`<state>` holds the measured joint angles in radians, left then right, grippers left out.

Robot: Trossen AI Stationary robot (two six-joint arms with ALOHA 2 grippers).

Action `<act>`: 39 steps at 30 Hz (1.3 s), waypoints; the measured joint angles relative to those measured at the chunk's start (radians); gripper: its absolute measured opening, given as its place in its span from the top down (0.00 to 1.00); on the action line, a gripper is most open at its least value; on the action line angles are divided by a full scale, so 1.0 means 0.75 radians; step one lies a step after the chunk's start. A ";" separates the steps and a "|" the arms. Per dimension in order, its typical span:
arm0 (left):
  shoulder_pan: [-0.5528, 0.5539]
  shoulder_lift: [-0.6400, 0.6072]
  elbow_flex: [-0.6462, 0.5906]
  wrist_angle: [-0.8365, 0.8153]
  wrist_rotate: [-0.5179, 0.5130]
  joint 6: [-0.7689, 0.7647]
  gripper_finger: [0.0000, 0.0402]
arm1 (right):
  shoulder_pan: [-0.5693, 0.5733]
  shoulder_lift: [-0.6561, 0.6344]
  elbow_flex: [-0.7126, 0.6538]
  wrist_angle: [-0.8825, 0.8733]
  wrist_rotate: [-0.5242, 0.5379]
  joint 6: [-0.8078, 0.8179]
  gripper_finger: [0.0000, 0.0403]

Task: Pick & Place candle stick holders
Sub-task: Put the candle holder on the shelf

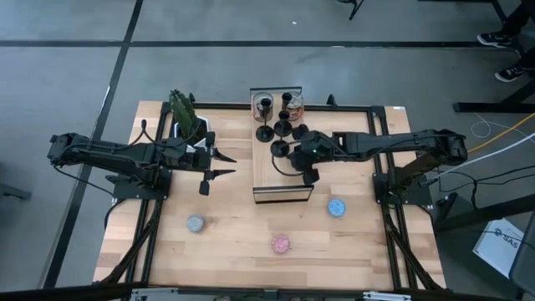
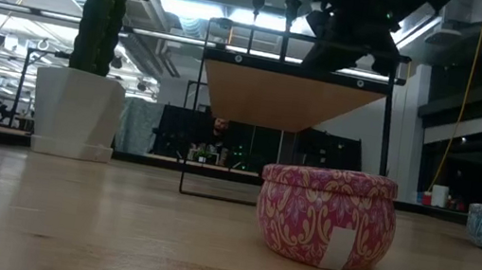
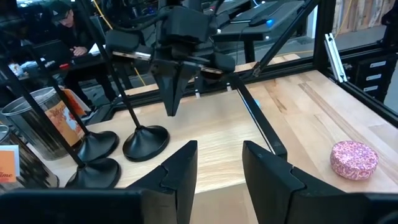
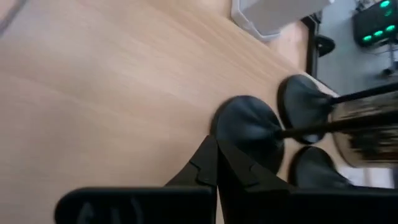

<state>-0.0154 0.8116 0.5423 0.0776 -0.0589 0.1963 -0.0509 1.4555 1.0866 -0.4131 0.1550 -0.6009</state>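
On my table (image 1: 234, 251) lie three tins, grey (image 1: 195, 223), pink (image 1: 281, 243) and blue (image 1: 336, 206). A potted cactus (image 1: 187, 117) stands near the back edge beside a raised wooden platform (image 1: 272, 180).

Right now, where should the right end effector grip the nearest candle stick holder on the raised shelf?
On the thin stem, above the round base. The candle stick holder stands upright, its flat base too wide, so come in from the side. The right end effector hangs beside it, fingers shut.
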 joint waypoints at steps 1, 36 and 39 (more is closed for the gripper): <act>0.000 0.000 0.000 0.000 0.000 0.000 0.69 | 0.001 -0.003 0.000 -0.005 0.012 -0.019 1.00; 0.001 0.000 0.000 0.000 0.000 0.000 0.69 | -0.070 -0.182 0.005 -0.050 -0.202 1.014 1.00; 0.001 0.000 0.000 0.000 0.000 0.000 0.69 | -0.070 -0.133 0.005 -0.040 -0.211 1.101 1.00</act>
<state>-0.0151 0.8116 0.5423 0.0776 -0.0589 0.1963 -0.1036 1.3561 1.0901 -0.4429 -0.0033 0.2246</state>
